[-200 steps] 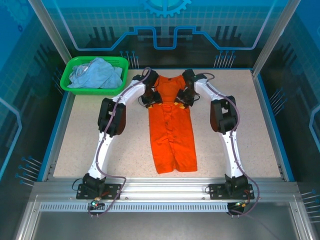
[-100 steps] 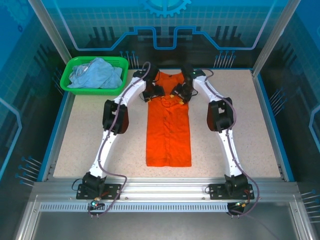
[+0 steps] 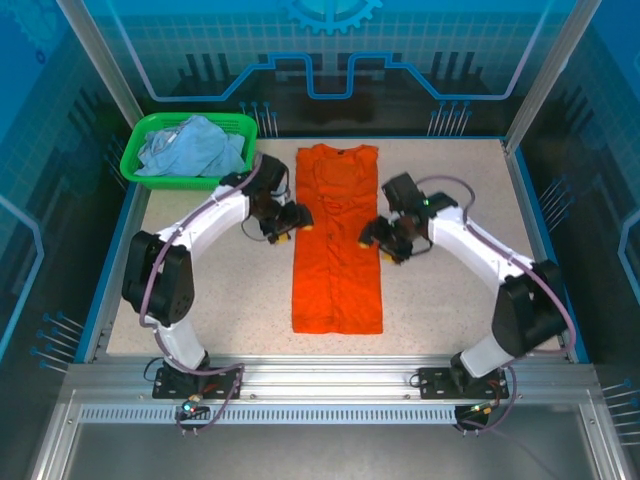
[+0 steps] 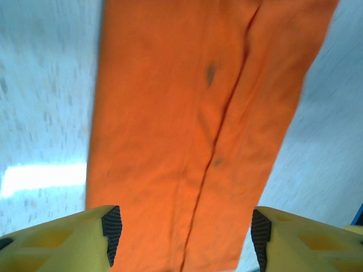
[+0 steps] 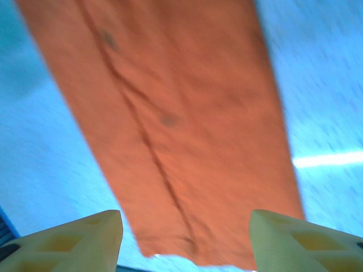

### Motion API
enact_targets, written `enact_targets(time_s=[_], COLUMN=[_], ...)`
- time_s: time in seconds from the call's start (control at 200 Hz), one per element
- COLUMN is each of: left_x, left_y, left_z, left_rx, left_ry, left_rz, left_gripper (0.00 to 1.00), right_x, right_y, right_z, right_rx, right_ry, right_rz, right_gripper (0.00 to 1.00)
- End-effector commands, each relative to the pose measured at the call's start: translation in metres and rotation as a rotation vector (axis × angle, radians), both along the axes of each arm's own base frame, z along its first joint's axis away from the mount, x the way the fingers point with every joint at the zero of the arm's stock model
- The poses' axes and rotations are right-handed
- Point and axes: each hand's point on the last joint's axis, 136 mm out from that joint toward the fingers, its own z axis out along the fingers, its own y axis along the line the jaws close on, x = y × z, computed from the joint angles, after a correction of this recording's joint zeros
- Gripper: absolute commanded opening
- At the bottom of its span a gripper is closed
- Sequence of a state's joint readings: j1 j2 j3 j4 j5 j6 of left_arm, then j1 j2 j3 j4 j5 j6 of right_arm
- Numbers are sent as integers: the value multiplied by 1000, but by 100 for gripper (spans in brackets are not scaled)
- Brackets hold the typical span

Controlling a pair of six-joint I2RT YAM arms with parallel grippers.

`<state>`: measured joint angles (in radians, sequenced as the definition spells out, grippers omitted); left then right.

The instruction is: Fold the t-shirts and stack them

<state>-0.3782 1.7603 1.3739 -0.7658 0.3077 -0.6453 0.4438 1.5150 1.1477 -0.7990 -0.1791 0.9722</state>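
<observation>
The orange t-shirt (image 3: 337,250) is laid flat on the speckled table (image 3: 440,312) as a long, narrow strip, with the collar at the far end and the hem toward the near edge. The left gripper (image 3: 290,222) is positioned at the left edge of the strip and the right gripper (image 3: 375,235) at its right edge, both about midway along its length; neither touches the cloth, and each arm is bent outward toward its own side. A green basket (image 3: 135,165) is located at the far left corner, and the pale blue t-shirt (image 3: 195,148) is bundled inside it.
</observation>
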Motion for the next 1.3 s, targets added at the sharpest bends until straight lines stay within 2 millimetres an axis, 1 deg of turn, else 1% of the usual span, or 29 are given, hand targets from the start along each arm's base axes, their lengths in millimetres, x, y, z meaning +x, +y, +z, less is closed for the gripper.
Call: enact_targets(time_s=[0.0, 0.04, 0.08, 0.14, 0.155, 0.205, 0.28, 0.345, 0.395, 0.43, 0.54, 0.645, 0.76, 0.85, 0.96, 1.08, 1.156, 1.226, 1.296], left_x=[-73, -94, -116, -145, -151, -172, -196, -210, -217, -220, -223, -224, -216, -211, -208, -204, -201, -197, -194], left_y=[-13, -13, -8, -6, -6, -3, -1, -2, -3, -3, -2, -8, -12, -11, -7, -2, -5, -9, -11], left_z=[-20, -26, -35, -45, -47, -56, -66, -72, -75, -78, -86, -88, -86, -87, -91, -96, -97, -95, -93], left_rx=[-39, -29, -11, -41, -52, -48, -53, -61, -66, -71, -71, -102, -134, -138, -133, -111, -127, -150, -157], left_ry=[125, 135, 168, 223, 234, 263, 305, 326, 337, 340, 343, 360, 326, 311, 303, 282, 274, 259, 250], left_rz=[-116, -143, -153, -150, -148, -149, -143, -135, -135, -137, -152, -159, -148, -136, -113, -97, -86, -84, -87], left_gripper=[63, 61, 60, 58, 58, 56, 55, 55, 55, 55, 55, 53, 54, 54, 51, 47, 45, 45, 45], right_x=[-38, -49, -59, -70, -78, -90, -104, -113, -120, -124, -127, -136, -138, -139, -142, -145, -148, -149, -148], right_y=[-10, -11, -12, -6, -7, -9, -11, -11, -8, -7, -4, -7, -4, -5, -9, -8, -7, -3, -2], right_z=[-36, -40, -43, -43, -49, -56, -66, -72, -75, -77, -78, -84, -87, -90, -93, -94, -96, -94, -93], right_rx=[10, 24, 35, 86, 94, 105, 122, 145, 174, 181, 169, 130, 124, 98, 71, 80, 84, 113, 116], right_ry=[58, 57, 62, 54, 73, 94, 111, 138, 148, 154, 139, 174, 152, 167, 197, 197, 208, 206, 199], right_rz=[84, 162, 238, 344, 367, 410, 436, 428, 419, 416, 419, 394, 363, 359, 342, 336, 335, 346, 352], right_gripper=[65, 65, 65, 63, 62, 60, 59, 58, 56, 55, 55, 53, 54, 53, 51, 51, 50, 49, 48])
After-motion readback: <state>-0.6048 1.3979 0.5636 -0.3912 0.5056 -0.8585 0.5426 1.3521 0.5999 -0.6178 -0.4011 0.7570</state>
